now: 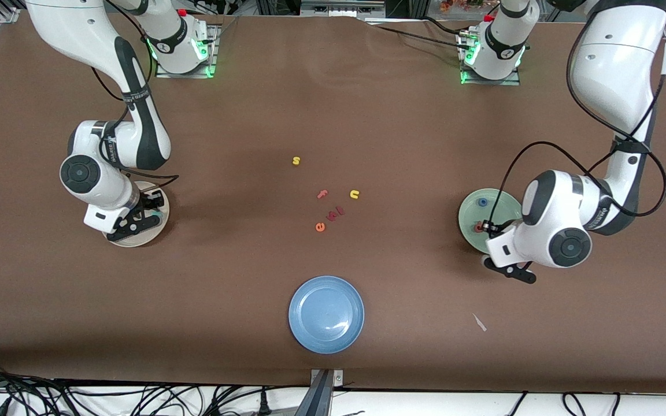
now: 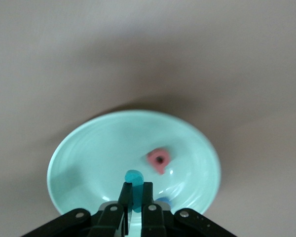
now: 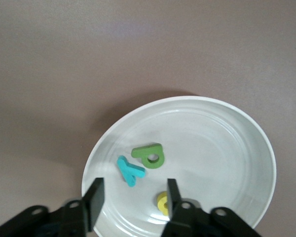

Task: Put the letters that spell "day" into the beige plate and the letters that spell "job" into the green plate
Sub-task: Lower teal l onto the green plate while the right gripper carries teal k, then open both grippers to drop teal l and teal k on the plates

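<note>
The beige plate [image 1: 132, 239] lies at the right arm's end of the table. In it are the olive-green d [image 3: 149, 154], the teal y [image 3: 129, 170] and the yellow a [image 3: 162, 202]. My right gripper [image 3: 133, 197] hangs open over this plate [image 3: 227, 148] with nothing between its fingers. The green plate [image 1: 470, 209] lies at the left arm's end and holds the blue o [image 1: 483, 202] and the salmon b [image 1: 478, 227]. Over it [image 2: 89, 158] my left gripper [image 2: 136, 190] is shut on the teal j [image 2: 133, 177], close to the b [image 2: 159, 159]. The o [image 2: 164, 200] is half hidden by a finger.
A blue plate [image 1: 326, 314] sits near the front edge at mid-table. Loose letters lie in the middle: yellow s [image 1: 296, 161], pink f [image 1: 322, 195], yellow u [image 1: 354, 194], orange e [image 1: 319, 227] and dark red pieces [image 1: 336, 214]. A white scrap [image 1: 479, 322] lies nearer the camera than the green plate.
</note>
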Tool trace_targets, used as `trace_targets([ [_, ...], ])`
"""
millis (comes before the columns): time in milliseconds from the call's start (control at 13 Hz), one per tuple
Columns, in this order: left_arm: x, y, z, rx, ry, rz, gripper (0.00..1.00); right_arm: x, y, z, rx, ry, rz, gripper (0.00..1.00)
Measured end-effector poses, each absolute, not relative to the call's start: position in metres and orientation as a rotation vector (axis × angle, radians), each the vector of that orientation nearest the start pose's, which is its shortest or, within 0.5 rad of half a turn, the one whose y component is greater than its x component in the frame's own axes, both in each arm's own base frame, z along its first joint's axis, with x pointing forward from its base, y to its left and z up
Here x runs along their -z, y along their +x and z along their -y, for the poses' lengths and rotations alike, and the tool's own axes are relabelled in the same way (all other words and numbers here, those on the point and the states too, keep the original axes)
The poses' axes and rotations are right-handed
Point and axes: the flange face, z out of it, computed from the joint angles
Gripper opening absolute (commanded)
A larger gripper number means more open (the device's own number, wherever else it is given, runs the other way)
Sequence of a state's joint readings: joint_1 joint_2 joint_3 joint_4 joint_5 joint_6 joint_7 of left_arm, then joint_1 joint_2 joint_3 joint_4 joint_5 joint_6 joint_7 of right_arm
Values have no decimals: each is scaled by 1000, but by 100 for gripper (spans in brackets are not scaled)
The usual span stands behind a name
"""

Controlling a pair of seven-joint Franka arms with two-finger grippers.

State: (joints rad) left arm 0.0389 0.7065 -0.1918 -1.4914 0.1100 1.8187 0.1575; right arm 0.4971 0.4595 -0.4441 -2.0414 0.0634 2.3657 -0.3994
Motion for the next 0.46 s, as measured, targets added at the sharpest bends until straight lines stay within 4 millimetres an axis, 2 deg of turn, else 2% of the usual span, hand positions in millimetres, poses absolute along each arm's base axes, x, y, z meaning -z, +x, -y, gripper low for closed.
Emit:
trace_targets([
  [232,-221,658,41,-626,-3106,-490,0,-232,587,-36,-177,-3188,695,100],
  [463,-196,647,43,-590,-3091,-525,0,-245,587,-47,-244,-3168,593,100],
])
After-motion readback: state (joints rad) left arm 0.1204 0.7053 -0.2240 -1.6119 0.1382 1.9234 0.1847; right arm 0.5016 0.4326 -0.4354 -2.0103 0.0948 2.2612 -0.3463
